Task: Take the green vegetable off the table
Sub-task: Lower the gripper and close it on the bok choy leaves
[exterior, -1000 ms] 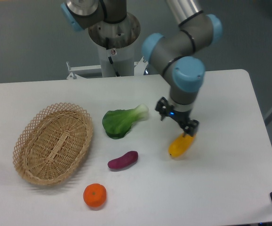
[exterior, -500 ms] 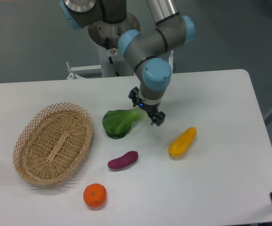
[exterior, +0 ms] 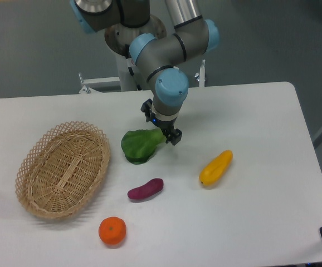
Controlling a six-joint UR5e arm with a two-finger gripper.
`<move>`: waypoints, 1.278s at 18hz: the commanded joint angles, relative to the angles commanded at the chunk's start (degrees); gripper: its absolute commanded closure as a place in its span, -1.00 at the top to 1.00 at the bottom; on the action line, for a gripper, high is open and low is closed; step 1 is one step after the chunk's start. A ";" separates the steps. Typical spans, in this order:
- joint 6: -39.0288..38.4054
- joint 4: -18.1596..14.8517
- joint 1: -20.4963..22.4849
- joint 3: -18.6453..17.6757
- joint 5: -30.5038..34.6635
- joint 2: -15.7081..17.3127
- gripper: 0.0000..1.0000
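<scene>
Vegetable axis, as you see it: green vegetable [exterior: 138, 146] lies with its smooth leaf lower-left, stalk upper-right under the gripper [exterior: 162, 126]; cannot tell claw state.

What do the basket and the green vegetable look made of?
Basket: woven wicker or rattan, matte tan, with an open lattice rim. Green vegetable: probably a plastic or rubber toy; its leaf is smooth and evenly dark green, though the material is not certain.

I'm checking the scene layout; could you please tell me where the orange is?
The orange sits near the table's front edge, just right of the wicker basket and below-left of the purple eggplant.
</scene>
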 joint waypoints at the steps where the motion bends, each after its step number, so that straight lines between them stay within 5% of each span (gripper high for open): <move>1: 0.00 0.09 0.00 0.00 0.09 -0.17 0.59; 5: -1.75 1.05 -0.88 0.62 0.44 -1.23 0.54; 12: -2.46 2.99 -0.88 0.88 0.53 -1.32 -0.34; 15: -1.94 2.55 -0.70 2.45 0.70 -0.97 -0.44; 19: -1.58 -1.04 -0.18 5.70 0.70 -0.88 -0.44; 23: -1.58 -9.20 0.88 11.50 0.70 -0.79 -0.44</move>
